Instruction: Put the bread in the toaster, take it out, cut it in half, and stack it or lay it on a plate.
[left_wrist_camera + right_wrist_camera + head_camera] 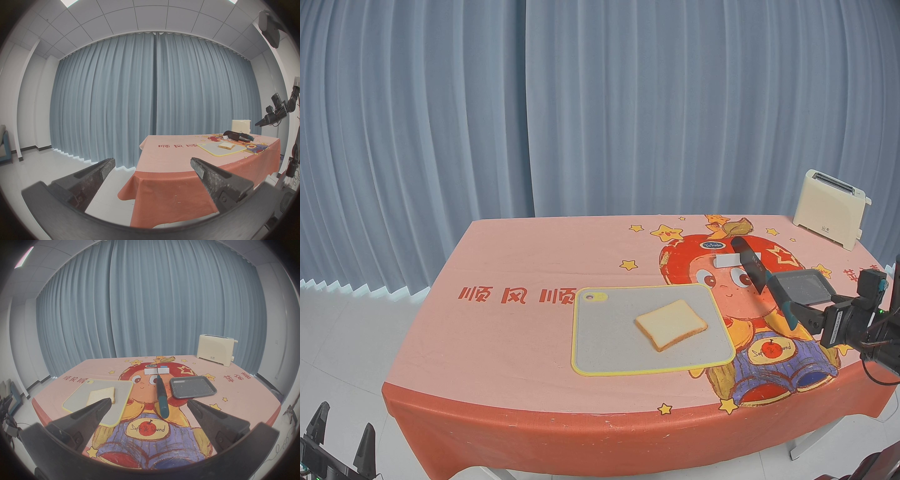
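A slice of bread lies flat on a grey cutting board with a yellow rim at the table's middle. A cream toaster stands at the far right corner. A teal-handled knife lies beside a dark grey tray, its blade on a small white rest. My right gripper hovers open over the table's right front edge, just behind the knife handle, with nothing between its fingers. My left gripper is open and empty, low and well off the table's left side.
The table wears a pink cartoon-print cloth with bare room left of the board. Blue-grey curtains hang close behind the table. The tray holds nothing, and the toaster slot shows no bread.
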Controlling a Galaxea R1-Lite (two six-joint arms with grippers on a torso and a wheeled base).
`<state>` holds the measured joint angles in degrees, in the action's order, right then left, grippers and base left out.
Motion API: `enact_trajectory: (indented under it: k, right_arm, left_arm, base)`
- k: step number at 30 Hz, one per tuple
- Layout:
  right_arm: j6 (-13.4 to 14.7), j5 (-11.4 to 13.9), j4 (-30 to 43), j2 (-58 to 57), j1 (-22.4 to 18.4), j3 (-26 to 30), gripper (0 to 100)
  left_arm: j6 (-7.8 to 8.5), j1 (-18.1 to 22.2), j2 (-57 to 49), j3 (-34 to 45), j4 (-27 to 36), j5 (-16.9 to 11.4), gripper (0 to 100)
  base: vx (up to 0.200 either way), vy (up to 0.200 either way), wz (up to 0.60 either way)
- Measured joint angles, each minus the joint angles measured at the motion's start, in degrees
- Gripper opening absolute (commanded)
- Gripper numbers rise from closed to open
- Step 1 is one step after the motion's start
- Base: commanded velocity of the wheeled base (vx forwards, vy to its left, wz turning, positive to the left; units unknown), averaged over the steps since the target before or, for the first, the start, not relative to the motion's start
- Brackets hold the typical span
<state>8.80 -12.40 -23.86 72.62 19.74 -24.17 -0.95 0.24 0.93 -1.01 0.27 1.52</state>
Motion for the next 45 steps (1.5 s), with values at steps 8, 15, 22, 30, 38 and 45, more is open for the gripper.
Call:
enact_trajectory:
  k: [8,15,22,30,38,45]
  right_arm:
    - [0.0,0.1,0.4,0.3,0.6,0.3,100]
    - [0.0,0.1,0.4,0.5,1.5,0.4,100]
    - [-0.1,-0.1,0.5,-0.3,2.5,0.5,100]
    - [-0.5,-0.1,0.5,0.1,2.8,1.5,100]
    - [-1.2,-0.1,0.5,1.7,1.8,2.9,100]
    - [-2.4,0.6,-0.9,3.1,-2.4,2.7,100]
  left_arm:
    - [0.0,0.0,0.0,0.0,0.0,0.0,100]
    - [0.0,0.0,0.0,0.0,0.0,0.0,100]
    - [0.0,0.0,0.0,0.0,0.0,0.0,100]
    - [0.0,0.0,0.0,0.0,0.0,0.0,100]
    - [0.0,0.0,0.0,0.0,0.0,0.0,100]
    - [0.02,0.0,0.0,0.0,0.0,0.0,100]
  base:
    - [0.0,0.0,0.0]
    - [0.0,0.0,0.0]
    - [0.0,0.0,0.0]
    - [0.0,0.0,0.0]
    - [0.0,0.0,0.0]
    - [0.0,0.0,0.0]
